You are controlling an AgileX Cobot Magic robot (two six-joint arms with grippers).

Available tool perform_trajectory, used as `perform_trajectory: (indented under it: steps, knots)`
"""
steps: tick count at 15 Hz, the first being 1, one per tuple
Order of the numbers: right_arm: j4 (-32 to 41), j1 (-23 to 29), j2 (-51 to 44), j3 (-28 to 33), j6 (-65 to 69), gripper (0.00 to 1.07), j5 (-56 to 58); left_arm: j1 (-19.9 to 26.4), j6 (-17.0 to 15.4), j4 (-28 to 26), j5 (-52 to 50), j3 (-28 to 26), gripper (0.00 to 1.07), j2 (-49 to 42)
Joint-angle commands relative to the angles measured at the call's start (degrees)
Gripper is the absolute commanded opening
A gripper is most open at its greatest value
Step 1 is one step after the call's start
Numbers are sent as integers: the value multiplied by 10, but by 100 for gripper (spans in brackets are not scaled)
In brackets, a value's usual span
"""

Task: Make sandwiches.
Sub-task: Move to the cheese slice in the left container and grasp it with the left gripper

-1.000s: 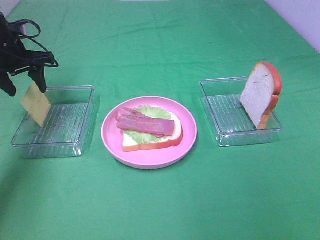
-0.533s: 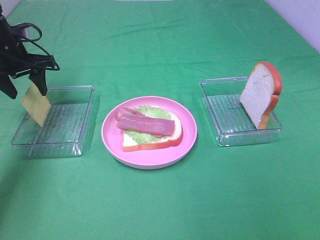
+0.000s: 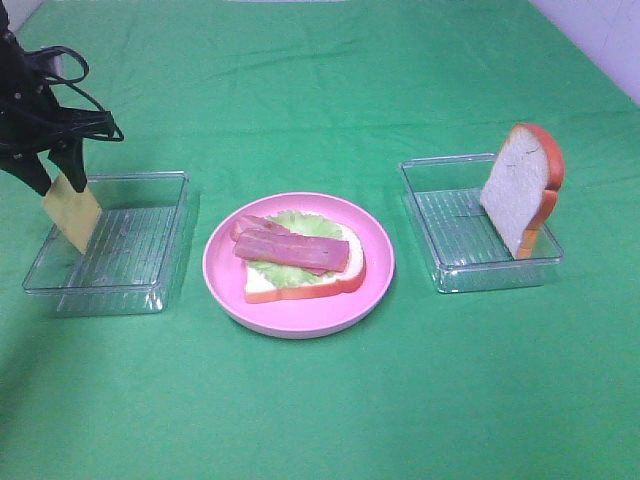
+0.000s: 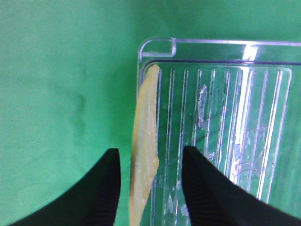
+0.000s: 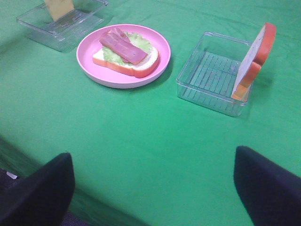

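An open-faced sandwich lies on the pink plate (image 3: pixel 300 325): a white bread slice (image 3: pixel 300 287) with lettuce (image 3: pixel 303 221) and bacon strips (image 3: pixel 292 249). A yellow cheese square (image 3: pixel 72 211) leans on edge against the left wall of the left clear tray (image 3: pixel 130 270). My left gripper (image 3: pixel 50 175) is open, its fingers straddling the cheese's top edge; the left wrist view shows the cheese (image 4: pixel 143 141) edge-on with a gap to each finger (image 4: pixel 109 188). A second bread slice (image 3: pixel 522 190) stands leaning in the right clear tray (image 3: pixel 455 240). My right gripper (image 5: pixel 155 188) is open and empty, well away from the plate.
Green cloth covers the table (image 3: pixel 320 400). The plate sits between the two clear trays. The right wrist view shows the plate (image 5: pixel 123 80), the right tray (image 5: pixel 211 77) with its bread (image 5: pixel 256 59), and the left tray (image 5: pixel 61 23).
My left gripper has shifted and turned above the left tray, bringing its fingers to either side of the cheese's top edge. The cheese, plate and bread have not moved.
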Motion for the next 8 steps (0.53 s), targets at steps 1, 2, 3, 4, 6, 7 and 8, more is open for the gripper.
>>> perform_trajectory:
  steps: [1,2,3,4,6,7,8]
  knots:
    - [-1,-2,-13,1,-5,85,-3,-10,3,-1,-13,5,28,2]
    - [-1,-2,-13,1,-5,85,-3,-11,3,-1,-14,5,25,2]
    - [-1,-2,-13,1,-5,85,-3,-11,3,-1,-11,5,24,2]
    - [-1,-2,-13,1,-5,85,-3,-11,3,1,-9,5,24,2]
    - [-1,-2,-13,1,-5,85,-3,-11,3,3,-2,5,24,2]
    - [-1,-2,-13,1,-5,85,-3,-11,4,3,2,5,24,2]
    - [-1,-2,-13,1,-5,85,-3,-11,5,4,6,5,24,2]
